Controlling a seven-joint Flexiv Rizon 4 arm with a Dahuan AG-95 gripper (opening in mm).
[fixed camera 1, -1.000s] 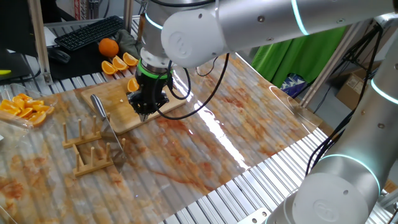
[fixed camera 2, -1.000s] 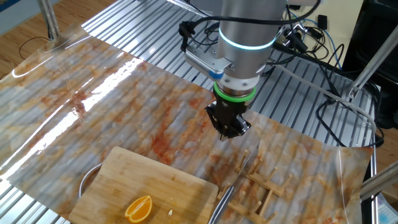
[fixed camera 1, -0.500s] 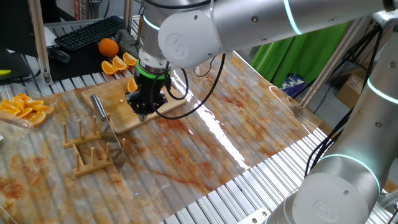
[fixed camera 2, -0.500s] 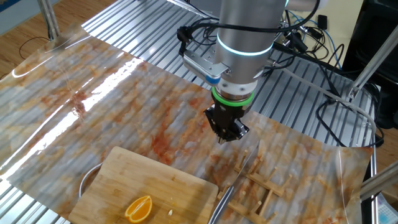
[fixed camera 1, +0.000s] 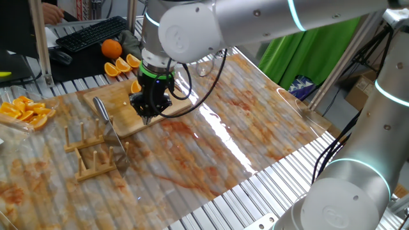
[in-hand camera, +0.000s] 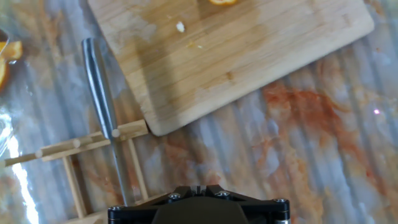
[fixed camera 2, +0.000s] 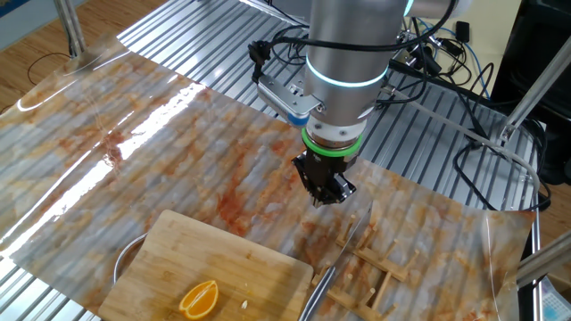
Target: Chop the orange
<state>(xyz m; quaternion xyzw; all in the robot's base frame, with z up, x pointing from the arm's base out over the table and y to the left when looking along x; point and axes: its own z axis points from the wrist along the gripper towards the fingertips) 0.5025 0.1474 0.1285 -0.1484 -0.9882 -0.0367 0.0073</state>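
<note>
The orange wedge lies on the bamboo board. In one fixed view the wedge shows only partly behind the hand. In the hand view just its edge shows at the top. My gripper hovers above the stained mat, off the board's edge and apart from the wedge. It also shows in one fixed view and the hand view. Its jaws stand together and hold nothing. A knife with a metal handle lies beside the board, its blade across a wooden rack.
A whole orange and cut wedges lie behind the board. A heap of slices sits at the left. A keyboard is at the back. A metal loop sticks out at the board's side.
My gripper has hardly moved, still shut and empty. The wedge, board and knife have not moved.
</note>
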